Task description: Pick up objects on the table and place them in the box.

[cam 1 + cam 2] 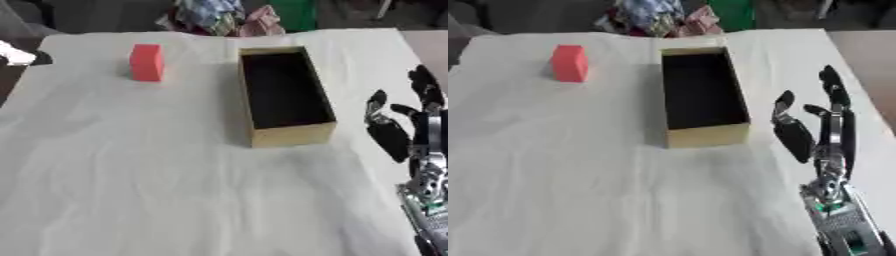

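A red block (147,62) stands upright on the white table at the far left, well apart from the box. The open cardboard box (292,133), tan outside and black inside, lies lengthwise at the table's middle right, and its inside looks empty. My right hand (820,125) is raised to the right of the box, fingers straight and spread, holding nothing. It is a short gap from the box's near right corner. My left hand shows only in part, at the left edge of the left eye view.
The table is covered by a wrinkled white cloth (157,175). A pile of colourful items (223,17) lies beyond the far edge. A small white and dark part of my left hand shows at the left edge.
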Controlling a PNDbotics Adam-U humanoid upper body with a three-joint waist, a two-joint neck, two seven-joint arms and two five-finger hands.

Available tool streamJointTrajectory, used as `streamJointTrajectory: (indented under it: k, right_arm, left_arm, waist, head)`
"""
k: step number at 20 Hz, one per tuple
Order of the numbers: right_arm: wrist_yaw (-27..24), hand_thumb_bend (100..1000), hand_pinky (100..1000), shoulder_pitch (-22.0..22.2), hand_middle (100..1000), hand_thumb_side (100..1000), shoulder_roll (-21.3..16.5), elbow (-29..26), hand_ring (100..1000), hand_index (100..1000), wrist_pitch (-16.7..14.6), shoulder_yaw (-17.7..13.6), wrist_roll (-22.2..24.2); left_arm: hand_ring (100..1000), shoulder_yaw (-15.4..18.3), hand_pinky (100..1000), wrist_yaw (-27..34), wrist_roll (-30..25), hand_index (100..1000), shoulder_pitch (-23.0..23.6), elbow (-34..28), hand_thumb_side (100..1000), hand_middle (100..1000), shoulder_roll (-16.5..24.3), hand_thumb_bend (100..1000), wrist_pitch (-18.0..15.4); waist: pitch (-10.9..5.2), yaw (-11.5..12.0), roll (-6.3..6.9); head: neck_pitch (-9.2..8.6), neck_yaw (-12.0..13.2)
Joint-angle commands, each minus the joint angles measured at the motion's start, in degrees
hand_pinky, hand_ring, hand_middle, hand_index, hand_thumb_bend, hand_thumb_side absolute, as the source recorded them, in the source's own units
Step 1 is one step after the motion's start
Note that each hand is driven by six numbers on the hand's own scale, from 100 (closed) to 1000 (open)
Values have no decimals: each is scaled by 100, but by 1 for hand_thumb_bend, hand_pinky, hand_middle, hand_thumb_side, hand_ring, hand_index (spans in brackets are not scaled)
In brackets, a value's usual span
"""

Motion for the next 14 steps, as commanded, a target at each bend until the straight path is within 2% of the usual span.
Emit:
streamJointTrajectory:
  k: [1,8,14]
  right_arm:
    - [-33,100,749,-97,924,204,-134,-105,1000,1000,-32,3,25]
    - [-53,100,750,-160,925,206,-148,-120,1000,1000,-59,34,55]
    - [-57,100,751,-238,924,209,-176,-138,1000,1000,-72,50,74]
  left_arm:
    - [785,-93,860,-432,-141,923,-409,513,100,837,-6,799,-399]
    - [789,-174,844,-1346,-263,911,-1183,1576,100,814,-392,802,-788]
    - [794,-109,834,-2081,-115,910,-1565,2242,100,810,-618,804,-1036]
  waist:
    - [-72,-35,21]
    - [30,-269,78]
    - [181,-563,167]
  head:
    - [-82,40]
    - [-206,105]
    - [-340,152]
